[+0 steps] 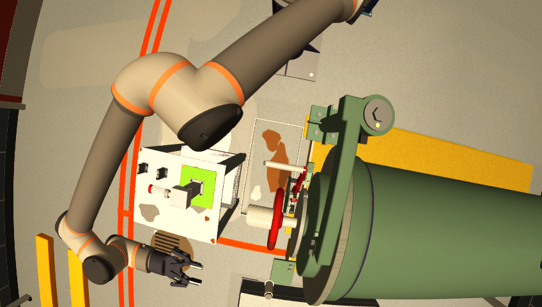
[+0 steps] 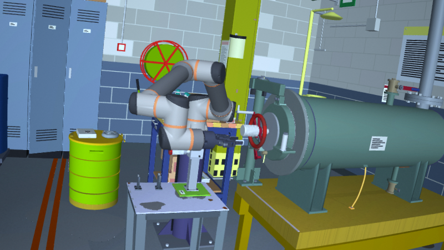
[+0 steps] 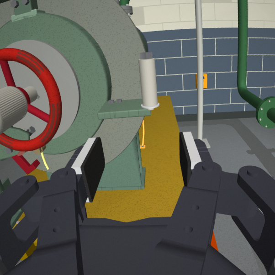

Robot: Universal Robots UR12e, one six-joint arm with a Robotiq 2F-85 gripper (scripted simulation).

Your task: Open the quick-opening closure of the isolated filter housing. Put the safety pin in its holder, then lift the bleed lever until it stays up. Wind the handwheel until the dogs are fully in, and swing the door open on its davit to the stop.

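My gripper (image 1: pixel 196 273) (image 2: pixel 237 141) (image 3: pixel 139 156) hovers open and empty some way in front of the green filter housing (image 1: pixel 437 236) (image 2: pixel 357 133), level with the lower side of its round door (image 3: pixel 84 84). The red handwheel (image 1: pixel 276 218) (image 2: pixel 257 130) (image 3: pixel 28 100) sits at the door's centre with a grey knurled hub (image 1: pixel 259 216) (image 3: pixel 10 107). A pale cylindrical pin (image 3: pixel 148 82) (image 2: pixel 284 141) stands upright in a green bracket (image 3: pixel 123 111) on the door's side. The bleed lever (image 1: pixel 283 164) with its red link sits above the handwheel. The davit arm (image 1: pixel 348 167) crosses the door.
A white stand (image 1: pixel 178 192) (image 2: pixel 177 202) with a green plate and a post sits beside my arm. The yellow bench (image 2: pixel 341 211) carries the housing. A green drum (image 2: pixel 94 168) stands to the left, near the lockers. A thin pole (image 3: pixel 199 69) and green pipe (image 3: pixel 243 56) rise behind.
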